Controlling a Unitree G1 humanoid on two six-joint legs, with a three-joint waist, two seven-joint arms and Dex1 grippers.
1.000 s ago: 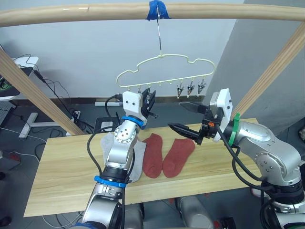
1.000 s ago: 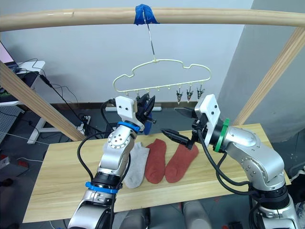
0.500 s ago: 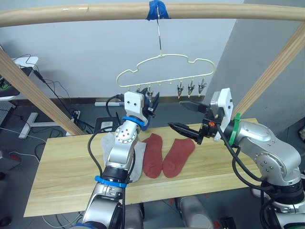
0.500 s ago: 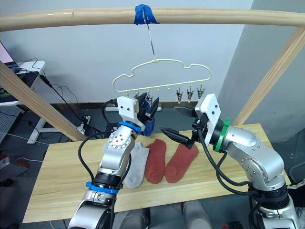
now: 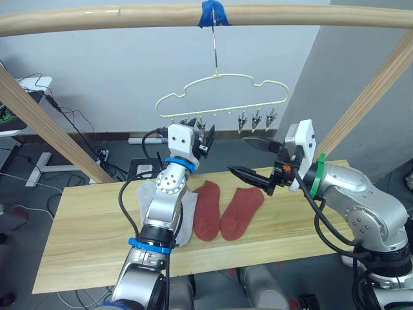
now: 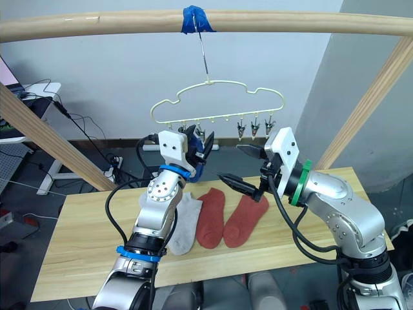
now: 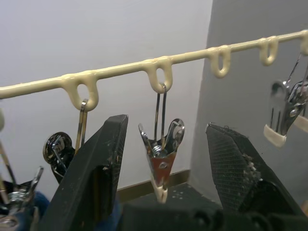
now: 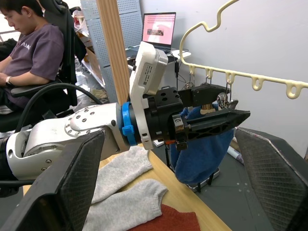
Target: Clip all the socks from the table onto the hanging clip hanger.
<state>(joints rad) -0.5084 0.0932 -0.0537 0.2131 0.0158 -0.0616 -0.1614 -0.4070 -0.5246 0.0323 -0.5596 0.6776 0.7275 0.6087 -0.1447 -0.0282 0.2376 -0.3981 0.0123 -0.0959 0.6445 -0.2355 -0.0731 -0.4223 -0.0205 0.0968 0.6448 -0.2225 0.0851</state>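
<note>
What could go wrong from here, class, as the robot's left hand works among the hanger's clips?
1. The left hand has its fingers open on either side of a silver clip. The clip hanger hangs from a single hook, so a nudge may swing it and carry the clip away.
2. The blue sock hanging beside that hand could get knocked loose.

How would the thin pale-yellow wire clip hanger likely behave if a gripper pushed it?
The thin pale-yellow wire clip hanger hangs from one hook, so it would probably swing or twist. Its small silver clips dangle from loops and would likely jiggle.
</note>
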